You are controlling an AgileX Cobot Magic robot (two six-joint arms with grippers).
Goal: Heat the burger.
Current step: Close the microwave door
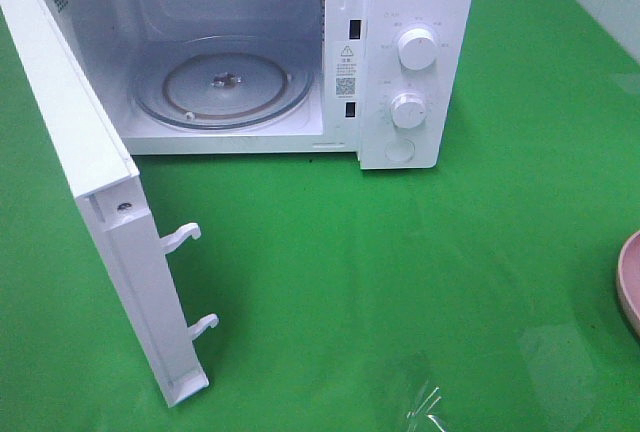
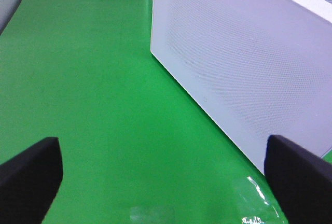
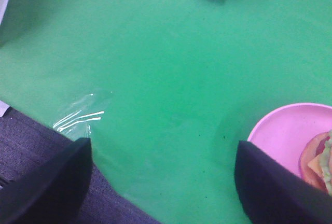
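White microwave point(image 1: 400, 52) on green desk point(image 1: 400, 282), door open.
Door point(image 1: 95, 192) swung fully out at microwave's left side, two latch hooks point(image 1: 185, 237) sticking off its edge. Cavity holds only a glass turntable point(image 1: 225, 87). Two round knobs point(image 1: 415, 49) stacked on the panel right of the cavity, round button under them. Pink plate point(image 1: 630, 282) edge well right of microwave, cut off by frame.

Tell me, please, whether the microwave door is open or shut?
Open: the microwave door swings wide, exposing the bare glass turntable inside.
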